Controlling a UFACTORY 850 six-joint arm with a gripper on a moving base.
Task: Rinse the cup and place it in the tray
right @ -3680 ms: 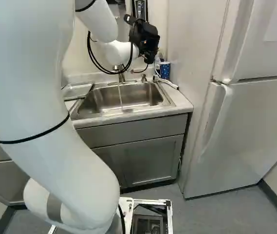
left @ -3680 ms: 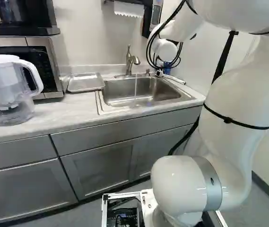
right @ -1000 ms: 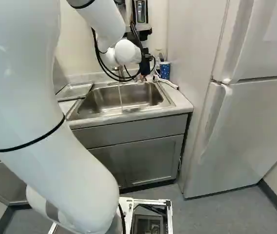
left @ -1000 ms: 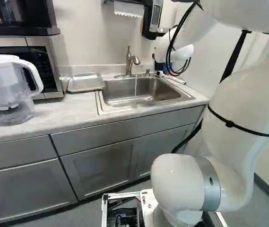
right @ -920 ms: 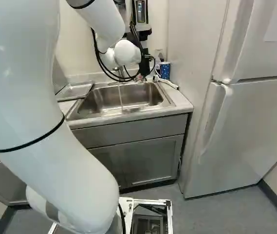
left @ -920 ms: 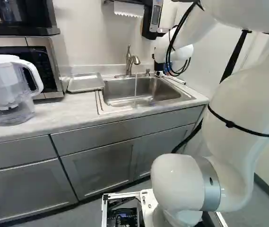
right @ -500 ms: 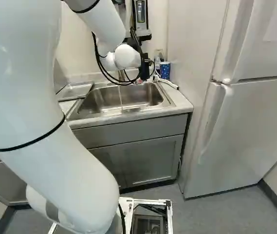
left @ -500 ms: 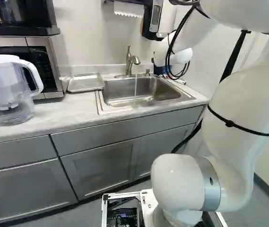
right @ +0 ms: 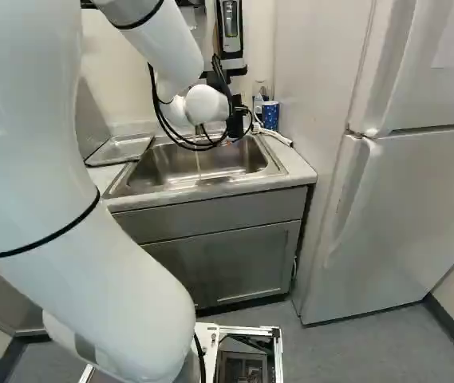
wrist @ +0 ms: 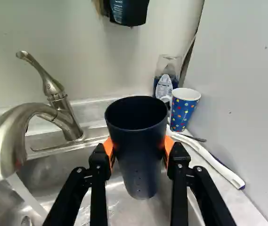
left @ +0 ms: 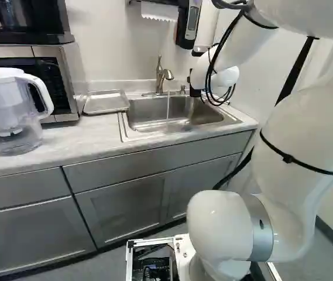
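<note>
My gripper clasped the dark cup between both pads, above the sink.
Far right, a bottle bore a white label, its print too small to read, near a dotted cup; water ran from the faucet, and the tray lay left on the pale counter.

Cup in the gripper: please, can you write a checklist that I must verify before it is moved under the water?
1. Gripper shut on the cup from both sides: ok.
2. Cup mouth facing up: ok.
3. Water running from the faucet: ok.
4. Cup under the stream: not ok, it is beside it.
5. Inside of cup clean: cannot tell.
6. Tray beside the sink: ok.
</note>
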